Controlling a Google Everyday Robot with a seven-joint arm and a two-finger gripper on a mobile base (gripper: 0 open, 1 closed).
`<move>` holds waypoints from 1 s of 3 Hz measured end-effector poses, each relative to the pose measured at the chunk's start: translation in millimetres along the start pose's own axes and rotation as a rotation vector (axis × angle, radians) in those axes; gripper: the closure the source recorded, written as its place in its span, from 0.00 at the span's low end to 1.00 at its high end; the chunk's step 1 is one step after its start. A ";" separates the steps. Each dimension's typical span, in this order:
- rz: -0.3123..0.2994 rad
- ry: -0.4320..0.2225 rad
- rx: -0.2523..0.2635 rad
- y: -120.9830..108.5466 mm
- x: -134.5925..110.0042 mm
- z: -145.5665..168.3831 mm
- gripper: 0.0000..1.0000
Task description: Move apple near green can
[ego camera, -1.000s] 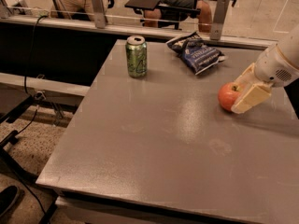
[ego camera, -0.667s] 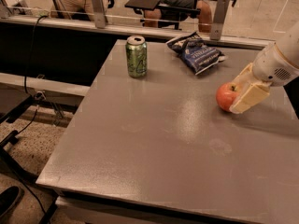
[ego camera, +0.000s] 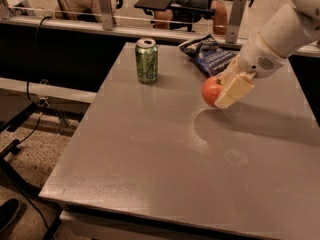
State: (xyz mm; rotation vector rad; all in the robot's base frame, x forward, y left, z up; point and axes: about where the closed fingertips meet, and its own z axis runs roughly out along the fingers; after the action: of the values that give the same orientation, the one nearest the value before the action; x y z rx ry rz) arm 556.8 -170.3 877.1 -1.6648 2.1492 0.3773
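Shifted leftward: apple [ego camera: 210, 90], clenched in your gripper's [ego camera: 219, 93] fingers [ego camera: 234, 88], mid-carry; next, continue to green can [ego camera: 146, 60], well left of them, and lower onto bench [ego camera: 150, 164].

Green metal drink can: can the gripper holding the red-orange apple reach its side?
Probably yes. The gripper, shut on the round red-orange apple, has only bare grey tabletop between it and the light green metal drink can; the blue chip bag lies behind that path.
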 end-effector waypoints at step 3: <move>-0.026 -0.041 0.002 -34.0 -111.9 47.3 1.00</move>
State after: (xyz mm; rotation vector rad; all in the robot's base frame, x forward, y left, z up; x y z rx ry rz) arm 620.4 -62.0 888.0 -1.6683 2.0955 0.3982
